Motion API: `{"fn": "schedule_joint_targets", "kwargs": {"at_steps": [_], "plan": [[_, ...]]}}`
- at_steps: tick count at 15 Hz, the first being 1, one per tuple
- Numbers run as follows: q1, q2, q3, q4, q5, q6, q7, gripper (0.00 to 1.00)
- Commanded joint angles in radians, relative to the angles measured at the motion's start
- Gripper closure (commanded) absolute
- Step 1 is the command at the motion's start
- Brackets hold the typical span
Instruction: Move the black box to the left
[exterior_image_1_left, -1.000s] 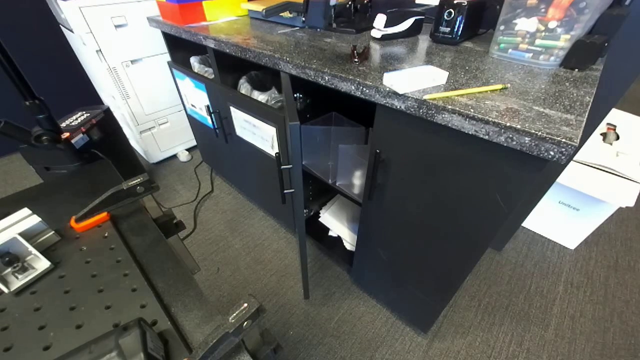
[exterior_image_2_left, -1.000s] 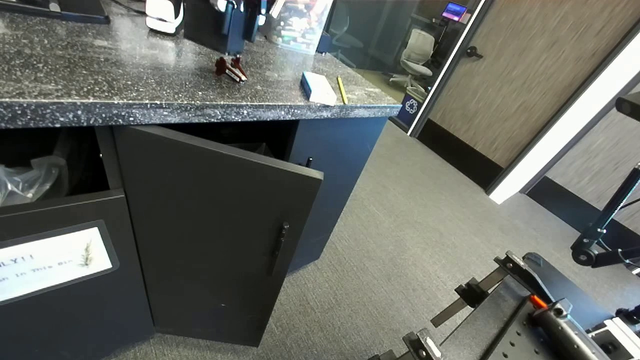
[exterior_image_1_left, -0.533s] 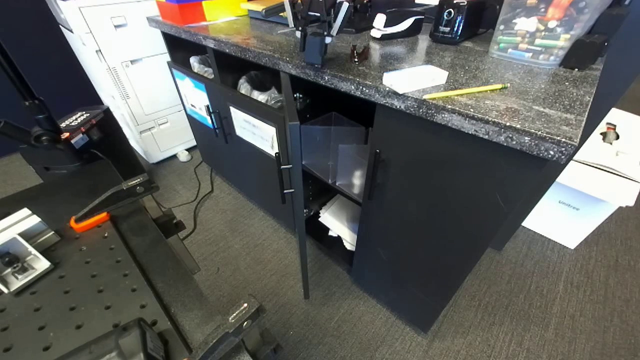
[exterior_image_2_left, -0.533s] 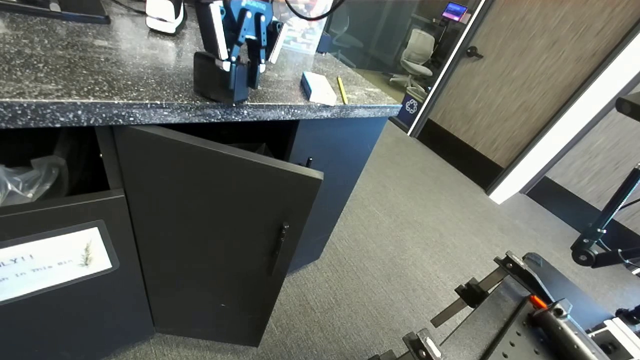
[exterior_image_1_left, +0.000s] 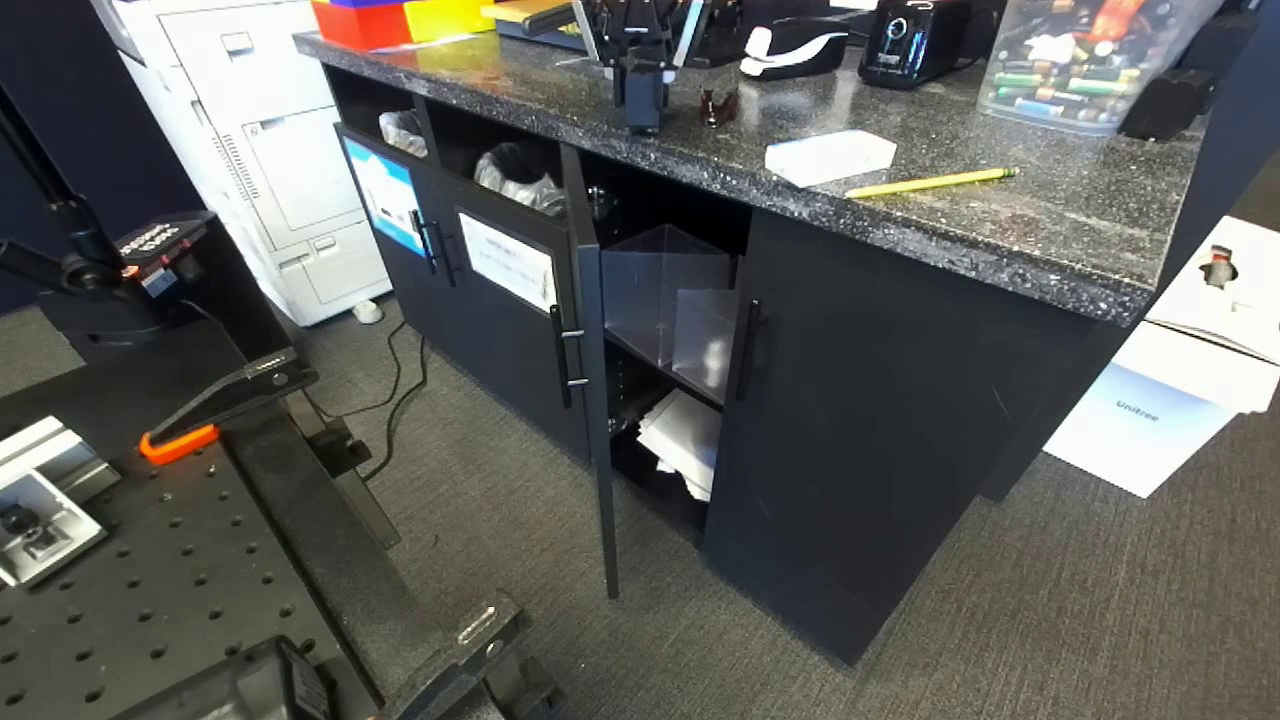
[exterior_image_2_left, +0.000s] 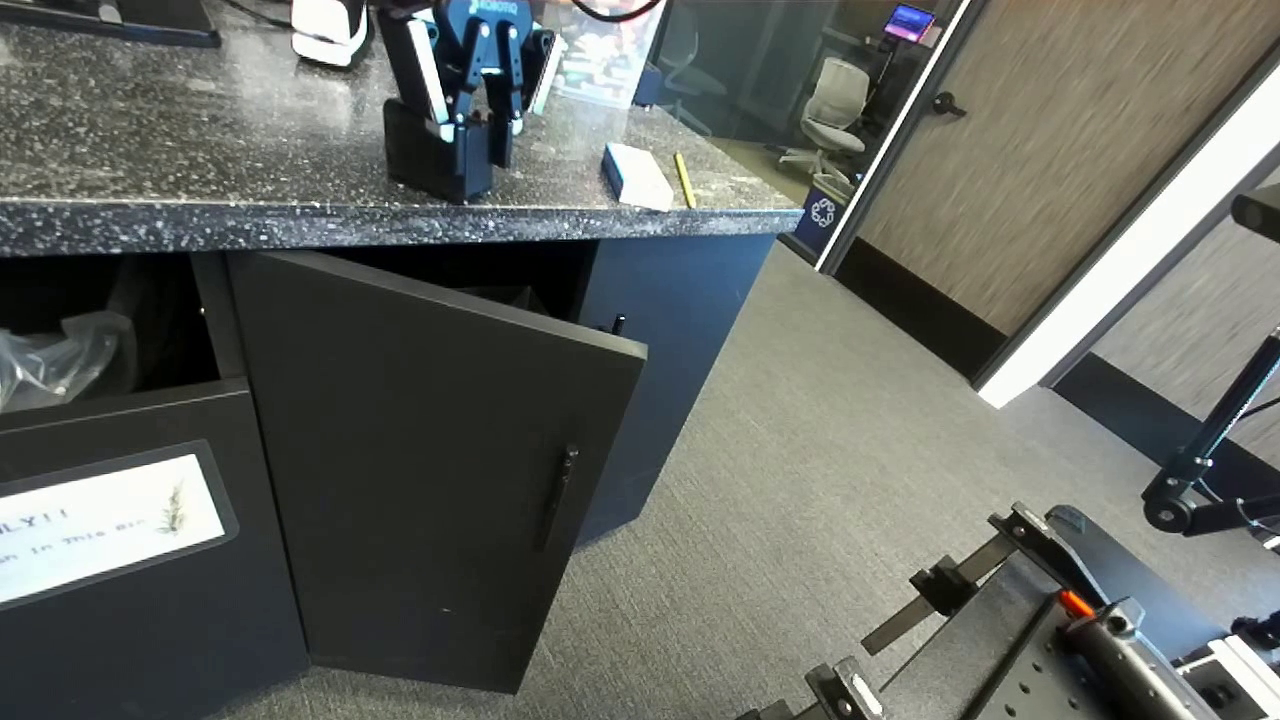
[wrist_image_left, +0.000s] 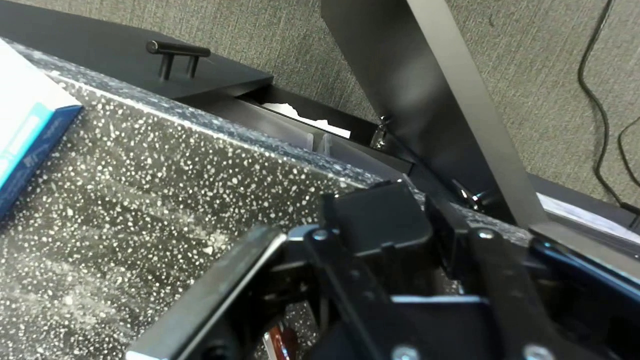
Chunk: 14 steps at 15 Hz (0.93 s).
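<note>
The black box (exterior_image_1_left: 643, 105) is a small plain dark block near the counter's front edge; it also shows in an exterior view (exterior_image_2_left: 420, 150). My gripper (exterior_image_1_left: 643, 80) points down with its fingers on both sides of the box and appears shut on it. In the wrist view the box (wrist_image_left: 380, 215) fills the gap between the fingertips (wrist_image_left: 387, 227). The box's lower end is at or just above the speckled counter (exterior_image_2_left: 250, 150); I cannot tell whether it touches.
A dark red staple remover (exterior_image_1_left: 715, 108) lies close beside the box. The white paper pad (exterior_image_1_left: 830, 157) and yellow pencil (exterior_image_1_left: 930, 183) lie farther along the edge. A stapler (exterior_image_1_left: 795, 48) and marker bin (exterior_image_1_left: 1065, 60) stand behind. A cabinet door (exterior_image_1_left: 597, 420) hangs open below.
One second ago the gripper and box were higher or farther back; they came down toward the counter's front edge, then shifted together slightly back in the last half second.
</note>
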Motion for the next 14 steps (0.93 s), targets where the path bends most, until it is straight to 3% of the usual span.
{"fn": "schedule_joint_targets", "kwargs": {"at_steps": [1, 2, 6, 10, 11, 14], "plan": [[-0.013, 0.023, -0.012, 0.024, -0.008, 0.056, 0.014, 0.47], [-0.020, 0.019, -0.012, 0.022, -0.005, 0.060, 0.016, 0.26], [-0.067, -0.062, 0.024, -0.010, 0.036, -0.015, -0.031, 0.01], [-0.135, -0.193, 0.071, -0.025, 0.088, -0.246, -0.155, 0.00], [-0.102, -0.122, 0.040, -0.007, 0.061, -0.136, -0.093, 0.00], [-0.135, -0.195, 0.055, -0.012, 0.080, -0.233, -0.139, 0.00]]}}
